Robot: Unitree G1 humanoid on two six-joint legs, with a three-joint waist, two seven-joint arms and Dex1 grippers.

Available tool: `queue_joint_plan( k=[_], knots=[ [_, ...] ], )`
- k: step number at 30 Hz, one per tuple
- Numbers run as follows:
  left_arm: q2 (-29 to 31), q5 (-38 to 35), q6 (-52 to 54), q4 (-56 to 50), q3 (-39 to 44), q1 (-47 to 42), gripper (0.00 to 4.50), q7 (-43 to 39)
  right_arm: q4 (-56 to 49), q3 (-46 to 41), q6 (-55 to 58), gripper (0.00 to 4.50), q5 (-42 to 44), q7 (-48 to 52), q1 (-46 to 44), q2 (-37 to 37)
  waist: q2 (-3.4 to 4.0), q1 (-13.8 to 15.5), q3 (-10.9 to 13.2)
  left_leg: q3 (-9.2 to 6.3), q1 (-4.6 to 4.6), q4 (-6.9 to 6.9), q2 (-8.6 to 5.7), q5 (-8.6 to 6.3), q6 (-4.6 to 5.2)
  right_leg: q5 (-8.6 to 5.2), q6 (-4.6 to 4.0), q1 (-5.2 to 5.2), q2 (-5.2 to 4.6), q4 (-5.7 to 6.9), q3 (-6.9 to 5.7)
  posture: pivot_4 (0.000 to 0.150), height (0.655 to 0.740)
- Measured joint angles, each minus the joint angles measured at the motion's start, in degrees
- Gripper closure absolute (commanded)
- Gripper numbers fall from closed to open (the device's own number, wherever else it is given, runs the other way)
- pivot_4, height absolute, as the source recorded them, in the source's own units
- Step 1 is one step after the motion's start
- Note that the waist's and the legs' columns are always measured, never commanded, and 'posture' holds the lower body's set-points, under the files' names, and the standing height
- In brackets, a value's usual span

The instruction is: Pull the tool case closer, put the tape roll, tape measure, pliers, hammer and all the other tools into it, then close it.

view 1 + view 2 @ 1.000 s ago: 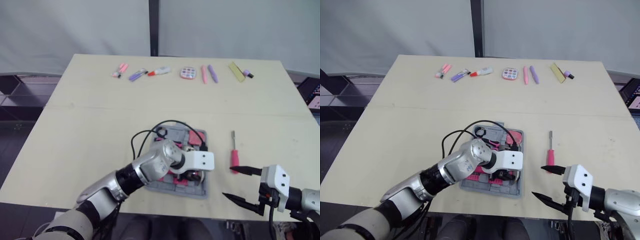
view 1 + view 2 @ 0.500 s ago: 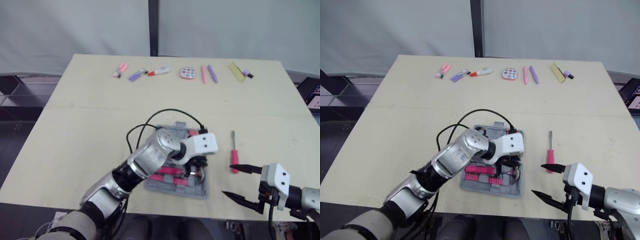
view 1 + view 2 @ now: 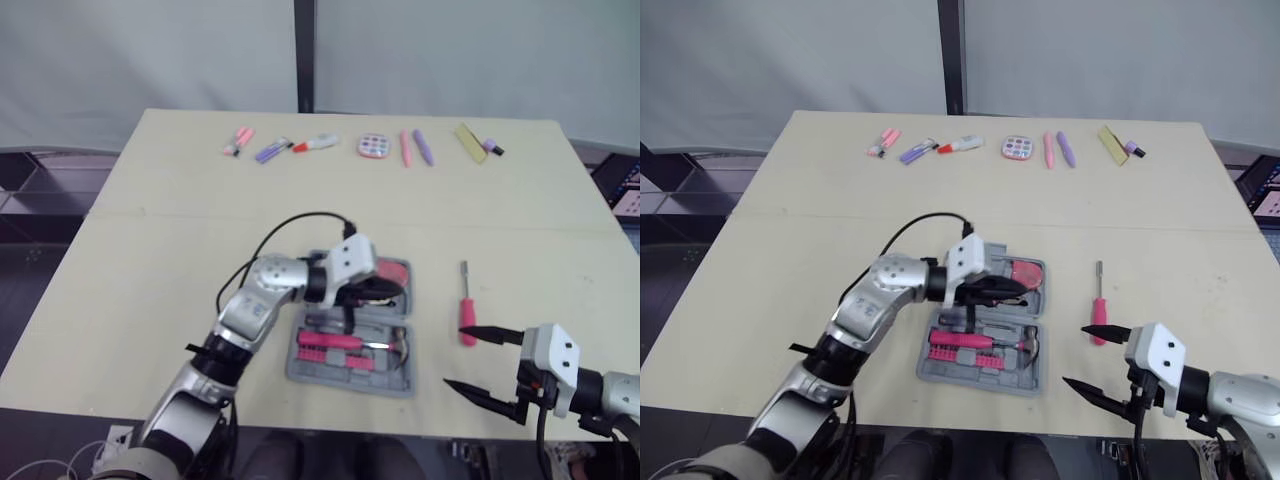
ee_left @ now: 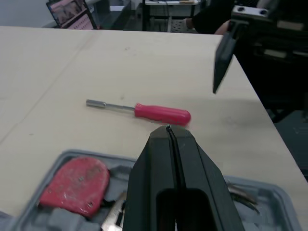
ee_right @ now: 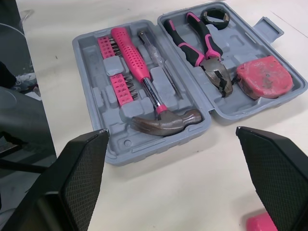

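Grey tool case, open, holds hammer, pliers, tape measure and tape roll; pink screwdriver lies just right of it, likely next to pack; left gripper above case, fingers pressed together, empty; right gripper right of case, spread wide, empty, best placed to fetch it.

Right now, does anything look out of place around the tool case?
Yes. The pink screwdriver lies on the table to the right of the open tool case, apart from it, while the hammer, pliers and tape measure already sit in their slots.
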Motion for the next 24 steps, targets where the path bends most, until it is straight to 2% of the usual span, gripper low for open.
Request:
queue_joint_plan(
  k=[5,24],
  knots=[
    [3.7,-0.3,-5.1,0.7,-0.2,4.5,4.48,-3.5,0.0,0.0,0.2,0.00,0.0,0.0,-0.4,0.0,0.00,0.1,0.0,-0.07,0.00,0.02,-0.02,0.00,0.00,0.00,0.00,0.02,-0.02,0.00,0.01,0.150,0.7134],
    [4.4,4.6,-18.0,11.0,-1.6,6.9,4.48,-3.6,0.0,-0.6,0.9,0.00,0.6,0.0,0.2,0.0,0.02,0.0,0.0,-0.05,0.04,0.02,-0.02,-0.01,0.01,0.00,0.00,0.03,0.00,0.04,-0.06,0.150,0.7134]
  ],
)
